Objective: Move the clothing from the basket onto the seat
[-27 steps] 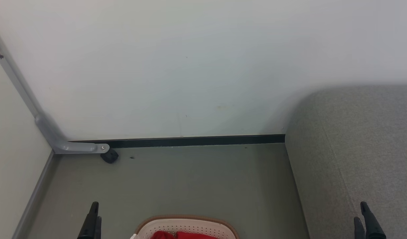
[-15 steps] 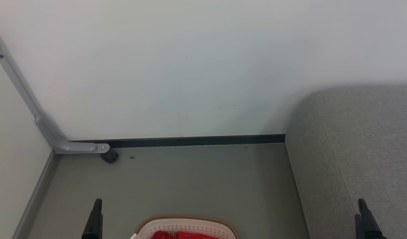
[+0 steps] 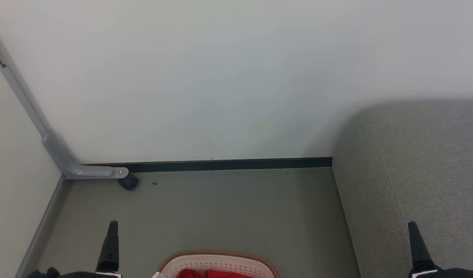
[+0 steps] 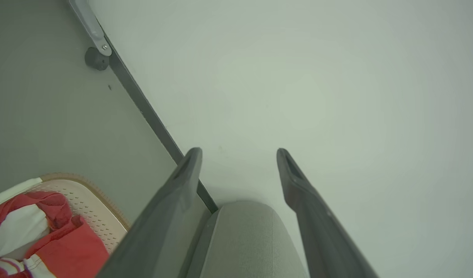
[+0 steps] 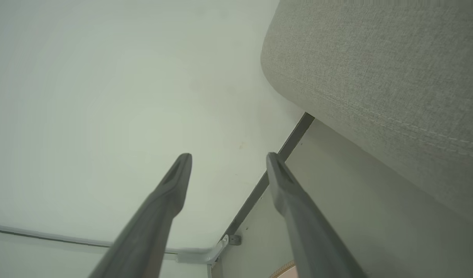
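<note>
Floor [image 3: 221, 208]: a grey-green stretch bounded at its far edge by a black skirting strip [image 3: 228, 165] under a plain white wall [image 3: 221, 77]. A pale panel [image 3: 12, 173] bounds its left edge. The seat [image 3: 421, 162] bounds its right edge, and the seat's rounded grey woven side comes down to the floor. Open floor lies between the basket [image 3: 217, 258] and the skirting strip. The basket stands at the near edge of the floor, roughly midway between the two hands and apart from the seat. Its cream wall with rows of small holes and its brown rim show; the rest is cut off by the head view's bottom edge. The clothing [image 4: 78, 247] lies crumpled inside the basket: bright red fabric with a white patch and thin white stripes on a lower fold. Left hand [image 4: 239, 151]: fingers spread wide, holding nothing, above the floor to the left of the basket. Right hand [image 5: 228, 155]: fingers likewise spread and empty, seen against the near part of the seat in the head view. Obstructions: a grey metal leg [image 3: 78, 170] with a small black wheel [image 3: 128, 181] sits in the far left corner of the floor, well apart from the basket. A stitched seam runs along the seat's rounded edge.
</note>
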Motion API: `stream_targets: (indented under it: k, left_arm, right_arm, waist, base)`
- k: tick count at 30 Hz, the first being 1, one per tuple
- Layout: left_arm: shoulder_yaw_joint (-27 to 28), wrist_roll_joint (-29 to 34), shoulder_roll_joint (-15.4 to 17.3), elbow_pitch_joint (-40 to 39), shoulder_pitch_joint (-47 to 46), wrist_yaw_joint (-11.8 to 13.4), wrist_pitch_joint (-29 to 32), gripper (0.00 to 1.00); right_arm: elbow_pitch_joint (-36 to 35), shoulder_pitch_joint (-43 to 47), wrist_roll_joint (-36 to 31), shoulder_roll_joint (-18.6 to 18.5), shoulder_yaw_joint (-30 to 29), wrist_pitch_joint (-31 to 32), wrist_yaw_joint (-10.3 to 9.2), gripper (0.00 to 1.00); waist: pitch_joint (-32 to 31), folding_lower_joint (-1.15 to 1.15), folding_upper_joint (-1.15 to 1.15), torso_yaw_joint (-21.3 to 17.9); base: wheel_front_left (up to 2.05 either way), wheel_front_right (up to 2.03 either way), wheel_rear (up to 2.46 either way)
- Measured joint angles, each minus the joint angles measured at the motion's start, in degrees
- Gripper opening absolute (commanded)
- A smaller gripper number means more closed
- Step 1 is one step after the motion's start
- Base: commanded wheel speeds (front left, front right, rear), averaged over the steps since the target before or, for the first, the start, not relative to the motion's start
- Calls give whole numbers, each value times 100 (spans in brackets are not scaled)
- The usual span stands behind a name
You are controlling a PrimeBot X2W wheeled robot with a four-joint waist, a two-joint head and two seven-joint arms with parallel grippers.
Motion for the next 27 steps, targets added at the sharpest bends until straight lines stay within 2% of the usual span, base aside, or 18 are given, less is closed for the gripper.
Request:
stream_targets:
  k: [8,27]
  left_arm:
    - [-134,1022,22,-121,-44,155,-166,100]
    - [-797,3299,320,-182,-135,405,-558,100]
  right_arm:
    - [-19,-70,-838,-182,318,-167,-151,100]
    - [7,-124,-2671,-561,1067,-567,-511,100]
  waist:
    - [-25,0,0,9]
    - [-81,0,0,22]
  base:
    - [0,0,0]
    - [0,0,0]
